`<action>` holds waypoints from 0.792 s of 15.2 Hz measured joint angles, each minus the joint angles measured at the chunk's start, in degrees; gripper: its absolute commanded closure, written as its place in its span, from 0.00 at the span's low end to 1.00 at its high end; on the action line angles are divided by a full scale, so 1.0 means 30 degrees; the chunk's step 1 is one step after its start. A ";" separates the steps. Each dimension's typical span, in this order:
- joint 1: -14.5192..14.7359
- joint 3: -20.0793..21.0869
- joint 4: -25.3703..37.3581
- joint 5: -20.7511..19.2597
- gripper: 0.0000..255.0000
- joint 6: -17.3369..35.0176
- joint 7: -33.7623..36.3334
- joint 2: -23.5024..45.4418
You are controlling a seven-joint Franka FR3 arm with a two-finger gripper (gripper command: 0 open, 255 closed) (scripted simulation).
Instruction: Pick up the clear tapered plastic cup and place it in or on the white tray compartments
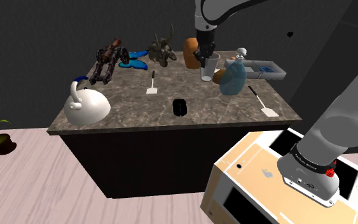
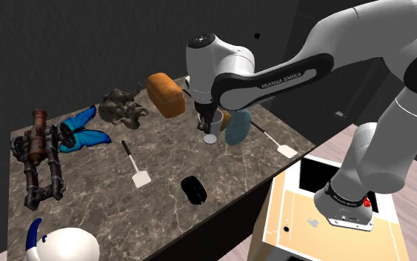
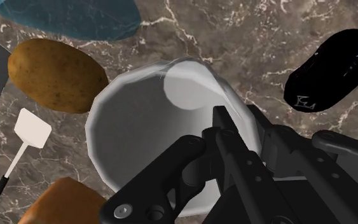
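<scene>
jaws pinch the rim wall of the clear cup (image 3: 136, 124), one inside it

the arm (image 2: 362, 37) is built of fat, rounded white links with dark grey joints; a black band (image 2: 284, 78) at the upper middle of the second exterior view carries white "franka emika" lettering. its grey base ring (image 1: 308, 178), at the shoulder view's lower right, shows small screws and a red dot. the gripper (image 3: 210, 132) is all black and angular, with round screw heads.
</scene>
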 measured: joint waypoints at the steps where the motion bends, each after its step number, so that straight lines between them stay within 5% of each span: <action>1: 0.0005 0.0005 0.0222 0.0009 1.00 -0.0210 -0.0020 0.0010; 12: -0.1941 -0.2151 0.0011 0.0023 1.00 -0.0397 -0.4165 -0.0930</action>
